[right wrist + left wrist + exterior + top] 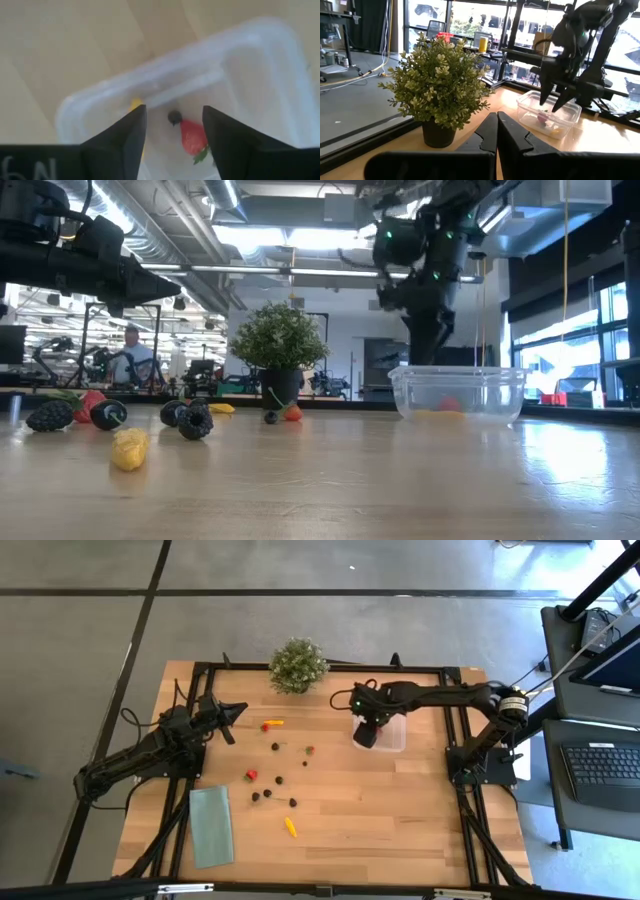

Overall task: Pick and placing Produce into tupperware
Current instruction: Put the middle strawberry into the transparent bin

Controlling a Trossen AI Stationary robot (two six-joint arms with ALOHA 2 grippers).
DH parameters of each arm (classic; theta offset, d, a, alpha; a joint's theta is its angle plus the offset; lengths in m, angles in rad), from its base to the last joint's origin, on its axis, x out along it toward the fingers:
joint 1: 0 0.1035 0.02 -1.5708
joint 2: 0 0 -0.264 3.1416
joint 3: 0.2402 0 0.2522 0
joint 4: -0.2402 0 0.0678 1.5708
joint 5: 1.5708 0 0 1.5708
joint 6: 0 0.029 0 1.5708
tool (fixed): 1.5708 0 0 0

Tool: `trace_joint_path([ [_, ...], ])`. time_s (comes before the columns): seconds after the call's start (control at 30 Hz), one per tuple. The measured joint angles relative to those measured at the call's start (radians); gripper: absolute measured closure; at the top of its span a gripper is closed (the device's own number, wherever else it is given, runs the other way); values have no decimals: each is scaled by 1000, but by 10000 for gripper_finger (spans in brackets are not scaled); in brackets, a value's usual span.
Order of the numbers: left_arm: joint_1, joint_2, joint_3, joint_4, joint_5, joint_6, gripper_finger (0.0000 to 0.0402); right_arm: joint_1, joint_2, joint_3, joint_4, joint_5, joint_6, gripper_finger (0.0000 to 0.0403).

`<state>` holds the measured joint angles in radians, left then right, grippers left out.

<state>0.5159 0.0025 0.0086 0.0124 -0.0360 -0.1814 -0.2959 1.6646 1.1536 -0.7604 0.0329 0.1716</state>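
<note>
The clear tupperware (pixel 395 736) stands on the table's right half. In the right wrist view a red strawberry (pixel 192 137), a small dark ball (pixel 174 117) and a yellow piece (pixel 135 104) lie in it. My right gripper (pixel 175 114) hangs open just above the box, pointing steeply down, with nothing between its fingers. More produce lies scattered mid-table: a yellow-orange piece (pixel 272 723), red pieces (pixel 251 775), dark berries (pixel 278 780) and a yellow piece (pixel 290 827). My left gripper (pixel 497 117) waits shut and level at the far left.
A bushy potted plant (pixel 297 665) stands at the table's far edge between the arms. A flat pale-green cloth (pixel 211 826) lies near the front left. Bare wood stretches across the front right of the table.
</note>
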Motion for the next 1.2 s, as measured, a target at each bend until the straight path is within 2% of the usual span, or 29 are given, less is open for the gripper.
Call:
trace_joint_path([
  [0.2, 0, 0, 0, 0, 0, 0, 401, 32, 0, 165, 12, 0, -74, 189],
  [0.3, 0, 0, 0, 0, 0, 0, 401, 54, 0, 229, 94, 0, -81, 188],
  [0.4, 0, 0, 0, 0, 0, 0, 401, 85, 4, 256, 191, 2, -183, 188],
  [0.57, 0, 0, 0, 0, 0, 0, 401, 135, 54, 264, 304, -9, -303, 188],
  [0.87, 0, 0, 0, 0, 0, 0, 401, 191, 227, 263, 334, -61, -390, 188],
  [1.2, 0, 0, 0, 0, 0, -1, 401, 232, 352, 262, 405, -96, -396, 189],
])
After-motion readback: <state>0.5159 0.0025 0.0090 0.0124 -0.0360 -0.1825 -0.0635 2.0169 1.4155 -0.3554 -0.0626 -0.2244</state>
